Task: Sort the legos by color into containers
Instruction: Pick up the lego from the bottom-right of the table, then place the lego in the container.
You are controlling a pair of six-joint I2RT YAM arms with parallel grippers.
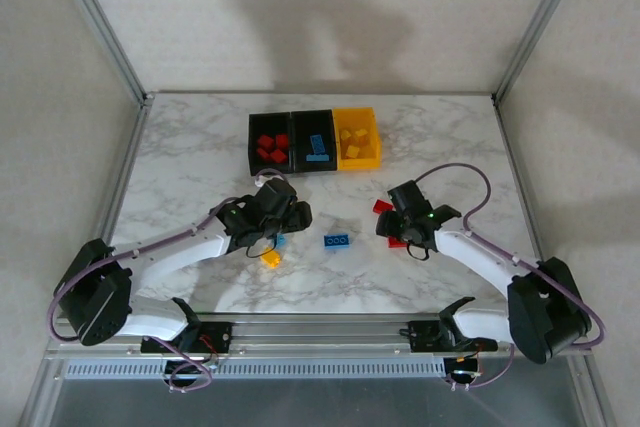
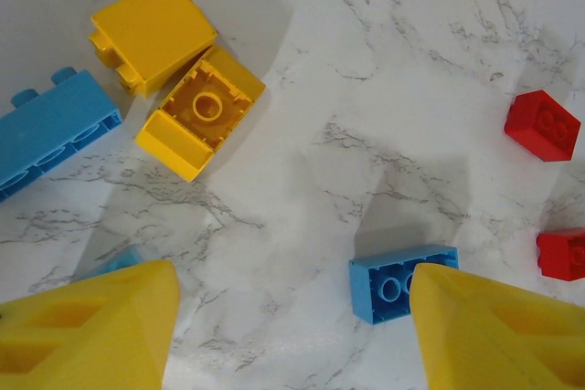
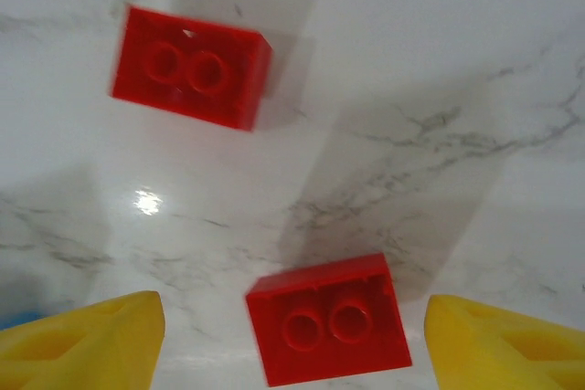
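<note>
The three joined bins stand at the back. The left black bin (image 1: 252, 143) holds red legos, the middle black bin (image 1: 313, 116) blue ones, and the yellow-orange bin (image 1: 377, 139) yellow ones. My left gripper (image 2: 292, 335) (image 1: 288, 219) is open above bare marble, with an upturned blue lego (image 2: 388, 285) (image 1: 337, 240) by its right finger (image 2: 498, 331). Farther off lie two yellow legos (image 2: 154, 29) (image 2: 201, 111) and a blue one (image 2: 55, 125). My right gripper (image 3: 292, 344) (image 1: 402, 227) is open, and an upturned red lego (image 3: 329, 317) lies between its fingers. A second red lego (image 3: 192, 66) lies beyond it.
Two red legos (image 2: 542, 125) (image 2: 562, 253) show at the right edge of the left wrist view. A yellow lego (image 1: 270, 258) lies near the left arm on the marble table (image 1: 200, 157). Metal frame posts (image 1: 100, 22) (image 1: 545, 17) rise at the back corners.
</note>
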